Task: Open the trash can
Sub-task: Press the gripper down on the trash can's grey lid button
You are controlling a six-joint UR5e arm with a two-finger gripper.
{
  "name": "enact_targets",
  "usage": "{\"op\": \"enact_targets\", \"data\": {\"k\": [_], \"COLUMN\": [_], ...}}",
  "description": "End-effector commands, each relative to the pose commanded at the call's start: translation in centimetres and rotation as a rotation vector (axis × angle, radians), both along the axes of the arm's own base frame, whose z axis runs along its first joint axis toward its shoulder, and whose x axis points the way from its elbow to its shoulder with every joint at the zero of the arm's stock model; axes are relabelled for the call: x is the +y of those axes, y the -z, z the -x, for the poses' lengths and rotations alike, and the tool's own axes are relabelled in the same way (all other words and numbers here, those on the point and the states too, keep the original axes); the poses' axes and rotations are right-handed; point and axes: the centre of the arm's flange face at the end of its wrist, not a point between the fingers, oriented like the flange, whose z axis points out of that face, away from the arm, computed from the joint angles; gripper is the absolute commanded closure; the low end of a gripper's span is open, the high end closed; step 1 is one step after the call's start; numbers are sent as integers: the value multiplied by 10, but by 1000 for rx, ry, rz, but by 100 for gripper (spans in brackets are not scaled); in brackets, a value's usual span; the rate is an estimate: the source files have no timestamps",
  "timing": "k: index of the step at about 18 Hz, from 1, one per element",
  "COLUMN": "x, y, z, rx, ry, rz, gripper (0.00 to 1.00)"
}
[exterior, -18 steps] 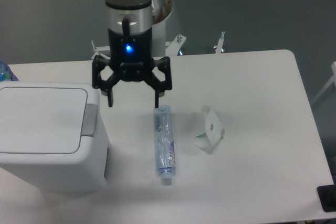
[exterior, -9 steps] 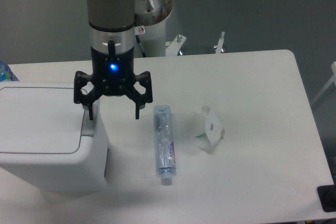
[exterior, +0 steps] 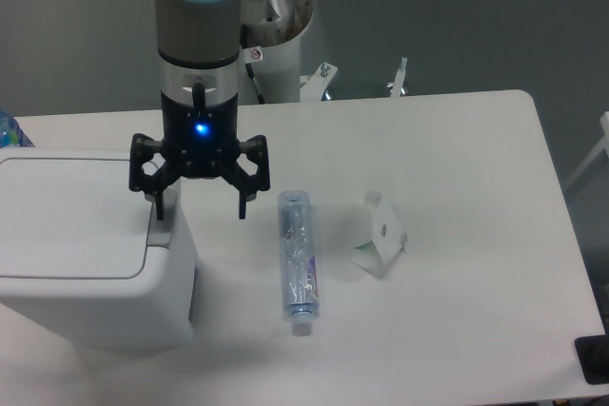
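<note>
The white trash can [exterior: 81,254] stands at the left of the table, its flat lid down. Its grey push tab [exterior: 163,231] lies along the lid's right edge. My gripper [exterior: 201,214] hangs open over the can's right rim, pointing down. The left fingertip [exterior: 160,210] sits just above the top end of the grey tab; whether it touches I cannot tell. The right fingertip [exterior: 242,208] hovers over the bare table beside the can.
A clear plastic bottle lies lengthwise just right of the gripper. A folded white paper scrap [exterior: 380,235] sits further right. A water bottle [exterior: 8,130] peeks in at the far left edge, behind the can.
The gripper has travelled left from above the clear plastic bottle to the can's right edge. In the last half second it shifted only slightly left. It stayed open.
</note>
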Motion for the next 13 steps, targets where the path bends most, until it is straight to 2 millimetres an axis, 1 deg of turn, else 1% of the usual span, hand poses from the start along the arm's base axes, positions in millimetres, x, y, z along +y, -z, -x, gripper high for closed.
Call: {"op": "enact_targets", "data": {"k": [13], "x": [2], "y": [6], "z": [3], "rx": [-5], "ry": [-2], "rz": [9], "gripper": [0]}}
